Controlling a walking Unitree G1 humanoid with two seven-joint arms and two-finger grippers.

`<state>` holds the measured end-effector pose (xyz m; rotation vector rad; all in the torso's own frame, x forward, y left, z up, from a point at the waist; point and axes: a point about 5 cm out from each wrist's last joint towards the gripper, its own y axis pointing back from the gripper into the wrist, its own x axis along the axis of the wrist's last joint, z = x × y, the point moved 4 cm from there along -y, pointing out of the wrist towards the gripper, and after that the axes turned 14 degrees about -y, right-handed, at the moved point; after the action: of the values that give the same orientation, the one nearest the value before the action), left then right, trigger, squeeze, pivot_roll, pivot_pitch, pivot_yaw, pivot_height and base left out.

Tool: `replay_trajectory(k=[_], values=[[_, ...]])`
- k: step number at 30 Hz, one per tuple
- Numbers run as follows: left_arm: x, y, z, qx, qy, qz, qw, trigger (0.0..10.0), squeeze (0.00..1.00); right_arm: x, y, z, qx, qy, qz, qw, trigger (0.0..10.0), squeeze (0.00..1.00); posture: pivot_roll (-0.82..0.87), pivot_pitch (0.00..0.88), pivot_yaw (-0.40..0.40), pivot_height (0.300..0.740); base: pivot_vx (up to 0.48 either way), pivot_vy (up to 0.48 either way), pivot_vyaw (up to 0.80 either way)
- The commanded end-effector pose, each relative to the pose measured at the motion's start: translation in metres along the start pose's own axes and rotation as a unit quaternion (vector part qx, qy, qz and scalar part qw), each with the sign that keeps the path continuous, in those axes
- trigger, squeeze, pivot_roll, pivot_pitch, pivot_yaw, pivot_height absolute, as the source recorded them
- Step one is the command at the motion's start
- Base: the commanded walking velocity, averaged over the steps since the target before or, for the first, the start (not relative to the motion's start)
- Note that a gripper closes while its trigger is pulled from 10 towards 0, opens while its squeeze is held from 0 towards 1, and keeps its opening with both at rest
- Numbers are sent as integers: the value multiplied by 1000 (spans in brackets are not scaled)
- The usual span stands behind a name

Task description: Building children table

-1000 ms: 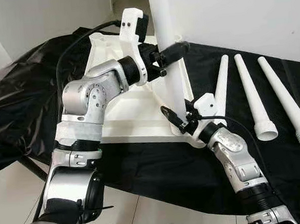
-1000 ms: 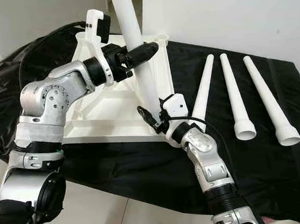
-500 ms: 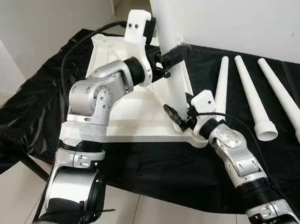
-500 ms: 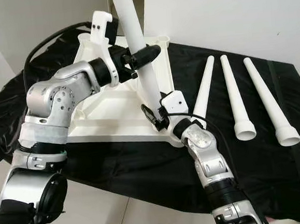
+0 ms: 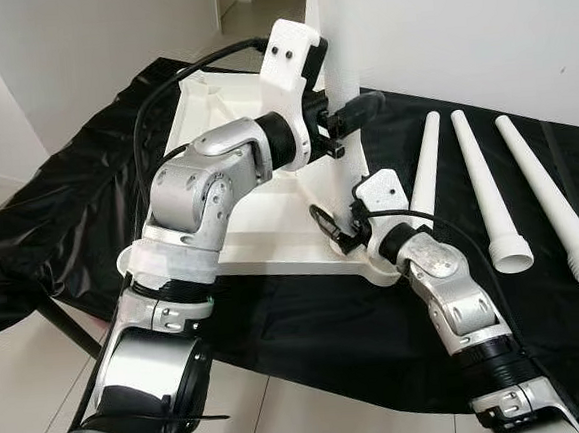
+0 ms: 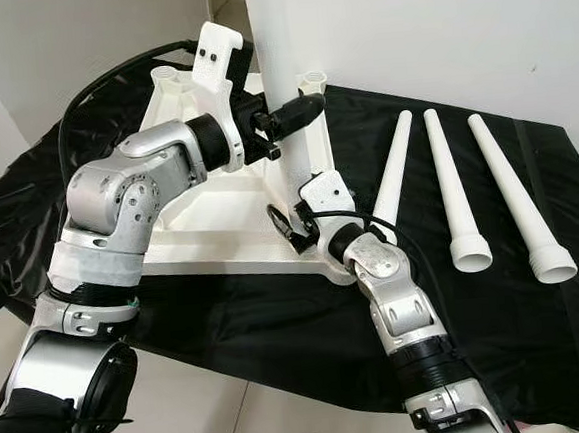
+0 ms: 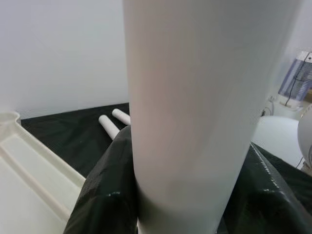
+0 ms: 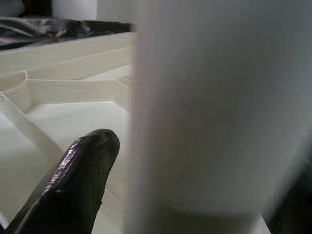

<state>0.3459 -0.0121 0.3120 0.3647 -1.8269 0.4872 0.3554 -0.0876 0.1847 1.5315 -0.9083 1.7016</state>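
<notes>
Black-draped surface [image 5: 277, 308] carries upturned white tabletop [image 5: 260, 224]; left hand [image 5: 347, 122] clenched on upright leg [image 5: 335, 93], right hand [image 5: 332, 223] open at its base (probably steadying it into corner socket). Three spare legs [image 5: 478, 192] lie beside.
</notes>
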Motion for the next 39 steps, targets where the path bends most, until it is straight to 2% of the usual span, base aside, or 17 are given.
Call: replay_trajectory(k=[1, 13, 14, 15, 16, 17, 19, 20, 21, 23, 24, 25, 26, 27, 28, 39], values=[[3, -1, 1, 18, -15, 3, 1000, 10000, 0, 8, -2, -1, 1, -5, 6, 1000, 10000, 0, 64, 5, -66, 740, 0, 0, 0], [6, -2, 1, 21, -22, 7, 1000, 10000, 0, 5, 1, 2, -11, -16, -10, 1000, 10000, 0, 60, 4, -67, 740, 0, 0, 0], [6, -3, 1, 21, -23, 8, 1000, 10000, 0, 4, 1, 2, -11, -21, -14, 1000, 7255, 0, 59, 4, -67, 740, 0, 0, 0], [6, -3, 1, 21, -23, 8, 1000, 10000, 0, 4, 1, 2, -11, -21, -14, 1000, 7255, 0, 59, 4, -67, 740, 0, 0, 0], [6, -3, 2, 20, -23, 8, 1000, 10000, 0, 3, 1, 3, -16, -23, -18, 999, 8627, 0, 60, 5, -68, 740, 0, 0, 0], [7, -2, 3, 19, -23, 9, 1000, 10000, 0, 2, 2, 3, -19, -25, -23, 999, 6784, 0, 59, 6, -67, 740, 0, 0, 0], [7, -2, 3, 19, -24, 9, 1000, 10000, 0, 2, 2, 3, -21, -25, -26, 999, 6784, 0, 59, 6, -67, 740, 0, 0, 0], [7, -3, 3, 19, -24, 9, 999, 10000, 0, 1, 3, 4, -23, -26, -28, 999, 9882, 0, 59, 8, -68, 740, 0, 0, 0], [7, -3, 4, 18, -24, 10, 1000, 10000, 0, 2, 3, 4, -23, -24, -26, 999, 7765, 0, 59, 8, -68, 740, 0, 0, 0], [8, -3, 4, 18, -24, 10, 1000, 10000, 0, 3, 3, 4, -23, -24, -26, 999, 8118, 0, 58, 8, -69, 740, 0, 0, 0], [8, -3, 4, 18, -24, 10, 999, 10000, 0, 3, 3, 5, -23, -25, -26, 999, 8667, 0, 58, 7, -70, 740, 0, 0, 0], [8, -3, 4, 18, -24, 10, 999, 10000, 0, 3, 3, 5, -23, -25, -26, 999, 8667, 0, 58, 7, -70, 740, 0, 0, 0], [8, -3, 5, 18, -24, 11, 999, 10000, 0, 4, 2, 5, -25, -26, -25, 999, 3490, 0, 59, 7, -71, 740, 0, 0, 0], [8, -3, 5, 18, -24, 11, 999, 10000, 0, 4, 2, 5, -25, -26, -25, 999, 3490, 0, 59, 7, -71, 740, 0, 0, 0], [8, -3, 5, 19, -24, 11, 999, 10000, 0, 5, 3, 5, -22, -27, -23, 999, 0, 0, 59, 6, -73, 740, 0, 0, 0], [11, -5, 6, 16, -28, 17, 999, 10000, 0, 4, 3, 13, -42, -27, -35, 998, 0, 0, 53, 8, -83, 740, 0, 0, 0]])
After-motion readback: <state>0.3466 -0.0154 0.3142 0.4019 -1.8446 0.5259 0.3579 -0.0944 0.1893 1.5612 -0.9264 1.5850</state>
